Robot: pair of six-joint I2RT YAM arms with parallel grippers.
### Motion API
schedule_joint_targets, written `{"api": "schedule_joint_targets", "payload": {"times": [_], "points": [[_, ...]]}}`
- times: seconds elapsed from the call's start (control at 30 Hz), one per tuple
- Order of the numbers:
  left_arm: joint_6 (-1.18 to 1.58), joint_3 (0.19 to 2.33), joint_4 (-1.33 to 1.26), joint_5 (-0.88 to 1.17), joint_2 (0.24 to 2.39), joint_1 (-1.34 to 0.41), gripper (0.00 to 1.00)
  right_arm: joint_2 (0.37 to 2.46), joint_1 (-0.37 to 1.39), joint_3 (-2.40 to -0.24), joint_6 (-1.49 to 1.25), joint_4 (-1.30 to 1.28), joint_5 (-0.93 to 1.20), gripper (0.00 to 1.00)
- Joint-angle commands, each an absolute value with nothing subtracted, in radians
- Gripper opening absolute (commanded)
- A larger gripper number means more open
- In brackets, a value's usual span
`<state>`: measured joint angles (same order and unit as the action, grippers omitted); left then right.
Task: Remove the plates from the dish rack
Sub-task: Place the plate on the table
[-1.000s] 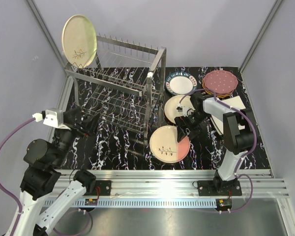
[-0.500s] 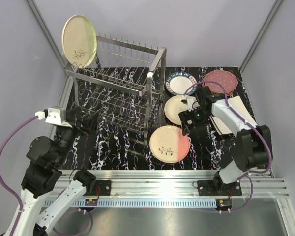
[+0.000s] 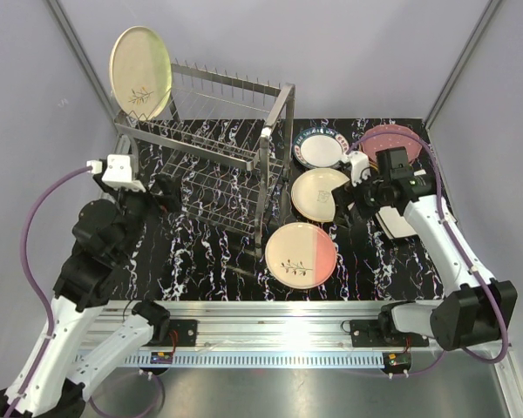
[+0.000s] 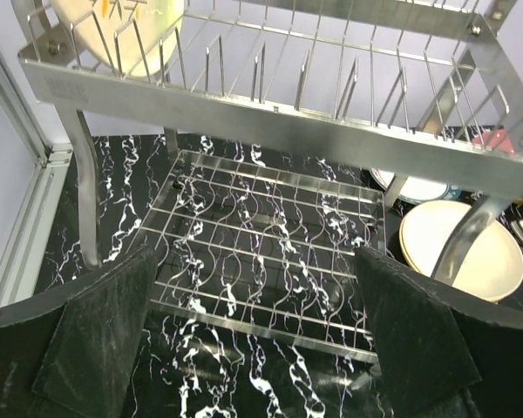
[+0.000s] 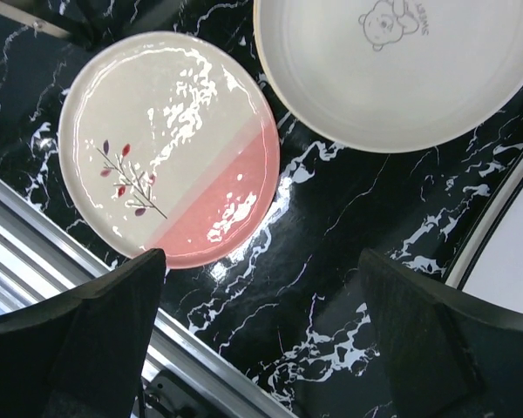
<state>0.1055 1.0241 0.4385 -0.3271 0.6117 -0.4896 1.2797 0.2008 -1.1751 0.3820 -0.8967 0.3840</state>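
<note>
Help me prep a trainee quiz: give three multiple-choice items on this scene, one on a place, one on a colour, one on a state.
1. Where in the dish rack is the standing plate? A lower tier; B upper tier, left end; C upper tier, right end.
2. The near plate, closest to the arm bases, is cream and: A blue; B green; C pink.
3. The right gripper's fingers are: A open, empty; B shut on a plate; C shut, empty.
B: it stands among the top prongs at the left. C: pink covers one side. A: they stand apart over the table.
</note>
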Motion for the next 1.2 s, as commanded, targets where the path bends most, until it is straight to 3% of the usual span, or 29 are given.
{"api": "schedule_joint_targets", "payload": {"times": [0.0, 0.23, 0.8, 1.17], "points": [[0.113, 1.103, 0.351, -0.309, 0.664, -0.443, 0.99, 1.253, 0.16, -1.223, 0.393, -0.827, 0.46, 1.0], [0.196, 1.195, 0.337, -0.103, 0.779, -0.223, 0.99, 1.247, 0.038, -1.181, 0.333, -0.732, 0.67, 1.0], [0.58, 1.477, 0.241, 0.247, 1.096, 0.193, 0.96, 1.063, 0.028, -1.085, 0.344, -0.678, 0.71, 1.0], [0.635, 1.663, 0.229, 0.333, 1.328, 0.278, 0.78, 1.029, 0.028, -1.075, 0.344, -0.667, 0.727, 1.0]]}}
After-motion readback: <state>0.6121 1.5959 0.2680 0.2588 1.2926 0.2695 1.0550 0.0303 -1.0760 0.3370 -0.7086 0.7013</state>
